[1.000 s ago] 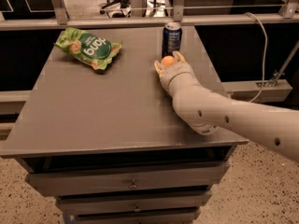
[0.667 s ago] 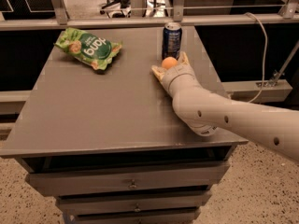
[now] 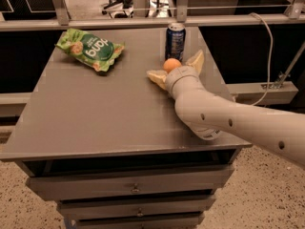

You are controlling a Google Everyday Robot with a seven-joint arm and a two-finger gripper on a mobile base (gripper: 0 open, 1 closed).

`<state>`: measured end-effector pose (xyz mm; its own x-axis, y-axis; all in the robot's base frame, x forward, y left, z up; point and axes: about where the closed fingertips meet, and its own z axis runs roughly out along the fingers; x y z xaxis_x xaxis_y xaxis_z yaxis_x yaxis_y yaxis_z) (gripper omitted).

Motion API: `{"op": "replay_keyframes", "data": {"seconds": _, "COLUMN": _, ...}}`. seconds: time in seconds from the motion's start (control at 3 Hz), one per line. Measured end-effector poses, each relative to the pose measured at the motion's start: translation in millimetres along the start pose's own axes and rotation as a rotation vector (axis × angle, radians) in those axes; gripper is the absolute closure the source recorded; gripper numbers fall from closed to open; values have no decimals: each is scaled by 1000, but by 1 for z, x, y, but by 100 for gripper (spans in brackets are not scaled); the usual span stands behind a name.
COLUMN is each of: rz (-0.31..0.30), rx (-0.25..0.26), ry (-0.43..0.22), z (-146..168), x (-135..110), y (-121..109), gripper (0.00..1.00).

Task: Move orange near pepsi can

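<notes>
Now | gripper (image 3: 175, 66) spreads wide, no longer clamping orange (image 3: 172, 64) | orange rests just beside pepsi can (image 3: 175, 41) | placement looks done

Our gripper (image 3: 175, 67) rests at the far right of the grey drawer cabinet (image 3: 95, 118), its fingers spread wide. The orange (image 3: 172, 64) lies between them, and we cannot tell whether either finger touches it. Just behind it stands the pepsi can (image 3: 175, 41), upright, near the back edge. The green snack bag (image 3: 90, 49) lies well apart, at the back left.
</notes>
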<state>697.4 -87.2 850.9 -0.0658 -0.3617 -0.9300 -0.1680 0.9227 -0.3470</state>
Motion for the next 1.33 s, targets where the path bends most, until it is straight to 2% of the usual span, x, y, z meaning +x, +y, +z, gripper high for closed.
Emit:
{"op": "replay_keyframes", "data": {"seconds": 0.33, "rz": 65, "rx": 15, "ry": -1, "z": -6, "x": 0, "y": -1, "gripper": 0}}
{"op": "replay_keyframes", "data": {"seconds": 0.67, "rz": 132, "rx": 19, "ry": -7, "z": -33, "x": -11, "y": -3, "gripper": 0}}
{"op": "replay_keyframes", "data": {"seconds": 1.0, "rz": 156, "rx": 27, "ry": -21, "z": -53, "x": -25, "y": -8, "gripper": 0}}
{"op": "replay_keyframes", "data": {"seconds": 1.33, "rz": 177, "rx": 21, "ry": 22, "z": -88, "x": -27, "y": -17, "gripper": 0}}
